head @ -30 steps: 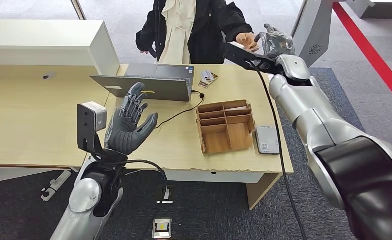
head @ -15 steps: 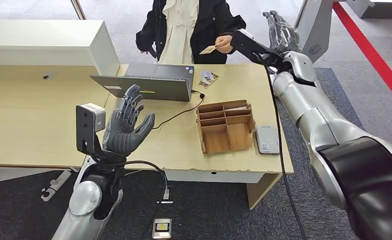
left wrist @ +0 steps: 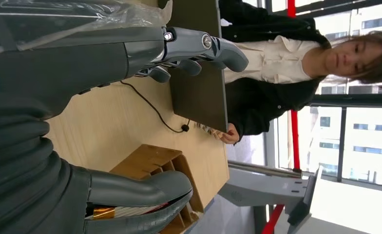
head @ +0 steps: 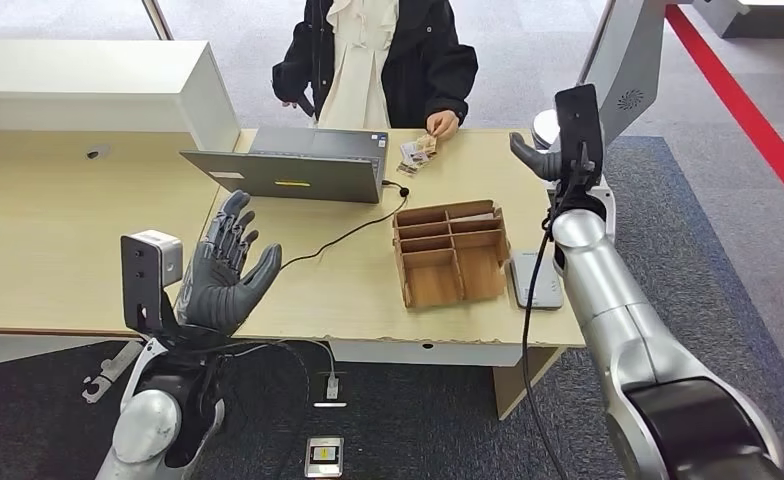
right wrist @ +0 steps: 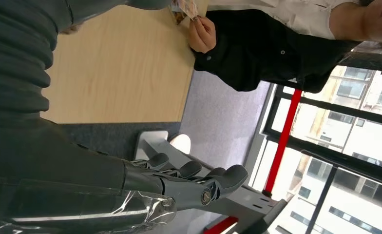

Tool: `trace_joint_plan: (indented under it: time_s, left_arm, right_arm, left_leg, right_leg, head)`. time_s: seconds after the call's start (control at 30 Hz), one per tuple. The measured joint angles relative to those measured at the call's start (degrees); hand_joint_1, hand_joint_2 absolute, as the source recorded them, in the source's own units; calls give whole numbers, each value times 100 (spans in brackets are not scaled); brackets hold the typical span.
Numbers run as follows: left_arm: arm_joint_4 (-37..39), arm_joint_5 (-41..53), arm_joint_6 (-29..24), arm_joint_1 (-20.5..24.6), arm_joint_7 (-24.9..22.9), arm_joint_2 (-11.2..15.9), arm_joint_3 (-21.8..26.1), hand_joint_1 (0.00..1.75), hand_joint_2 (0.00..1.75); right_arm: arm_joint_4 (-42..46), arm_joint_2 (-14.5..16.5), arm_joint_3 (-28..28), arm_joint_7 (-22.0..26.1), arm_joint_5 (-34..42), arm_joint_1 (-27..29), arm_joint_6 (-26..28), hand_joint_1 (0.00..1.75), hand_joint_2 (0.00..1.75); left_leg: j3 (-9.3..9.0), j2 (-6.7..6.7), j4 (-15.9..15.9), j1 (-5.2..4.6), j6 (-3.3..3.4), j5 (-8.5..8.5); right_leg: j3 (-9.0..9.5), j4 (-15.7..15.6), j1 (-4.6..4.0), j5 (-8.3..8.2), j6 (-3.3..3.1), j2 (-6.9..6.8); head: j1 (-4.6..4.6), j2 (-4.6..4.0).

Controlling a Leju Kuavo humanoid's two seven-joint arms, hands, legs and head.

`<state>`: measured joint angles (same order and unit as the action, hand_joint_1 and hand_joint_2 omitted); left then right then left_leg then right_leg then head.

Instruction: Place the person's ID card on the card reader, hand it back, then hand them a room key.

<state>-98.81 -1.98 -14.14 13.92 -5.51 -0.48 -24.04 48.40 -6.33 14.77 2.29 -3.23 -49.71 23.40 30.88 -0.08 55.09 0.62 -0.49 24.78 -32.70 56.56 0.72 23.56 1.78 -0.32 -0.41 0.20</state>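
1. Right hand raised at the desk's two o'clock corner, fingers apart, empty.
2. Left hand spread, empty, at eight o'clock.
3. Person's hand sets card on the pile at twelve o'clock.
4. Reader at four o'clock, beside tray.

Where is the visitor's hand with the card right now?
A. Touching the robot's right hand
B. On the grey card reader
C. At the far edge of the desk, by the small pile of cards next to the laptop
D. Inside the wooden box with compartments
C: the person's hand is at the desk's far edge by the small pile of cards, beside the laptop and apart from the robot's right hand.
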Motion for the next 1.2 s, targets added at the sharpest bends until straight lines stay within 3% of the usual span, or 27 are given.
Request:
trace_joint_plan:
  time_s: [0.27, 0.47, 0.8, 1.2]
  left_arm:
    - [-294, 10, -124, -277, -152, 296, 147, 0, 175]
    - [-427, 115, -351, -392, -173, 358, 192, 0, 175]
    - [-470, 94, -643, -277, -125, 409, 192, 0, 175]
    - [-343, 27, -497, 210, 250, 404, 193, 0, 175]
  right_arm:
    - [2242, -87, -284, -397, 901, 1653, 215, 0, 175]
    - [3251, -58, -259, -416, 1012, 2274, 40, 0, 175]
    - [3829, 108, -178, -229, 992, 2376, -314, 0, 175]
    - [3859, 397, 22, 50, 1244, 2231, -652, 0, 175]
  left_leg:
    - [3, 4, -3, -1, -2, 3]
    - [5, 2, -3, -1, -1, 2]
    - [6, 3, -3, -2, -1, -1]
    - [7, 3, -3, -1, -1, -1]
  right_leg:
    - [-3, 0, -1, 3, -1, 0]
    - [-3, 0, -1, 3, -2, 0]
    - [-3, 1, 0, 1, -3, 0]
    - [-5, 0, -1, 2, -3, 0]
  head:
    - [1, 0]
    - [1, -1]
    - [2, 0]
    - [1, 0]
